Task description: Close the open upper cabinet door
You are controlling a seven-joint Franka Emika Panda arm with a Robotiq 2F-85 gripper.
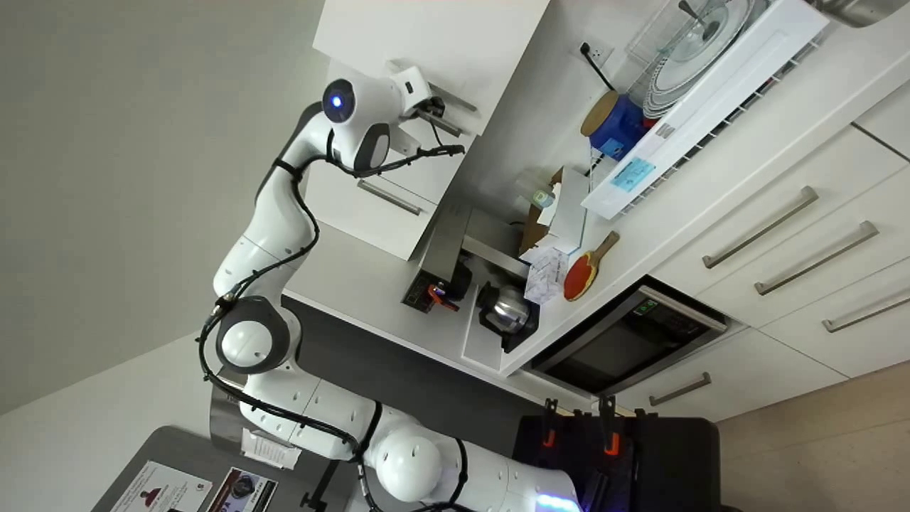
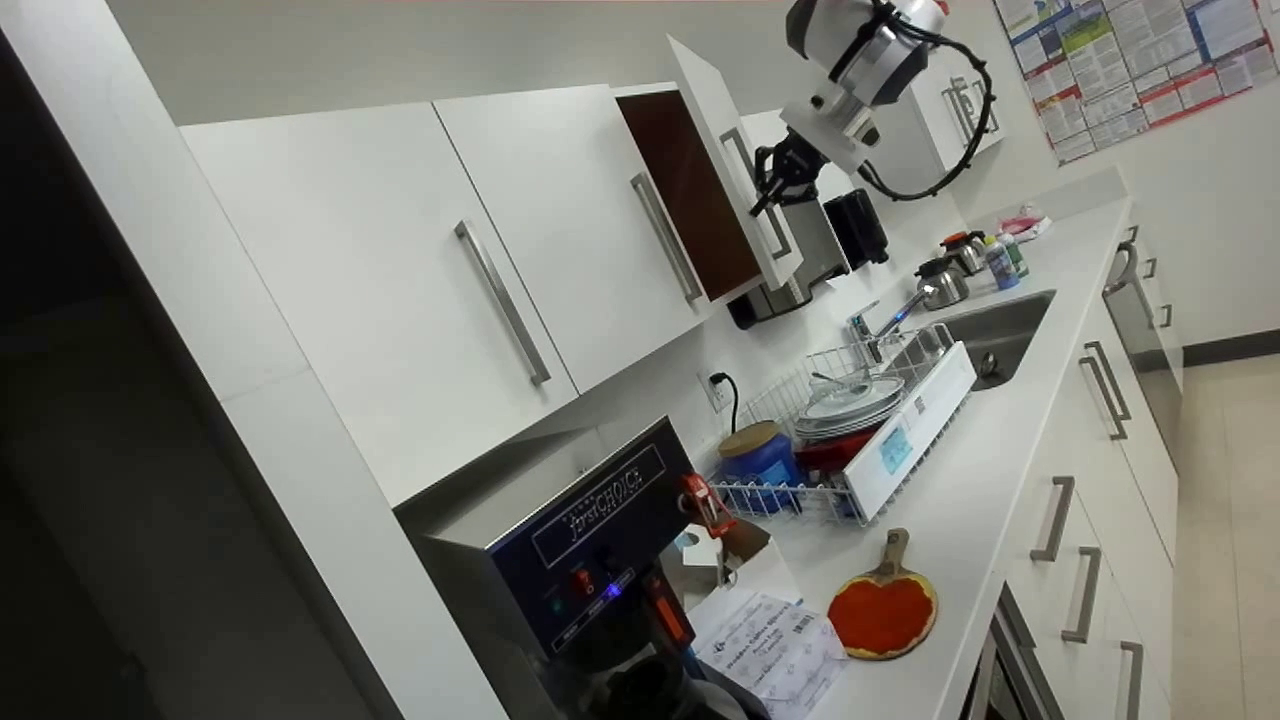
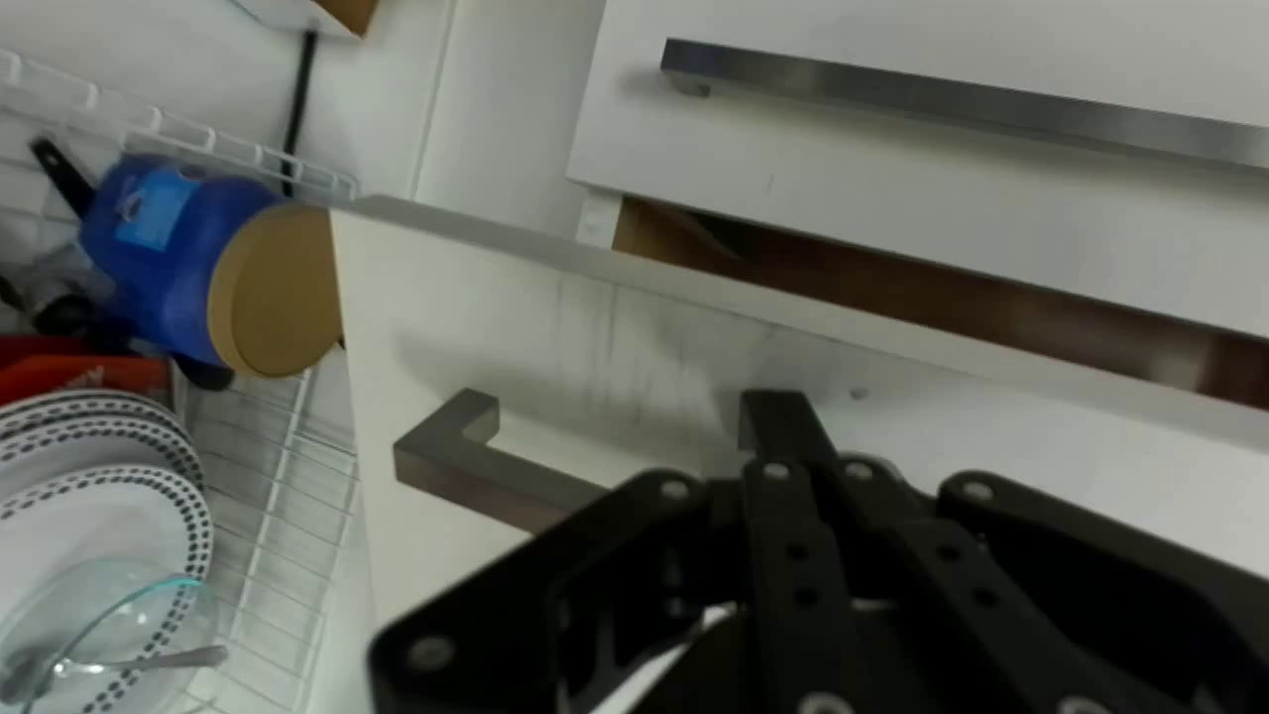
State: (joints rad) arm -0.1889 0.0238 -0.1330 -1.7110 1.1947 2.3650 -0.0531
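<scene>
upper cabinet door (image 3: 634,392) ajar; jaws together; at its front

Upper cabinet door (image 3: 615,367): cut by the wrist view's right edge; my gripper (image 3: 790,426) hides part of its face.
Door handle (image 3: 496,471): far end hidden behind the gripper.
Contact: I cannot tell whether gripper and door touch.
Cabinet interior (image 3: 892,283): blurred; I make out little.
Wall poster (image 2: 1130,70): print too small to read.

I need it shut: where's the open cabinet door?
In an exterior view, the door juts out at upper centre, right of the dark cabinet opening, with the gripper in front.
</scene>
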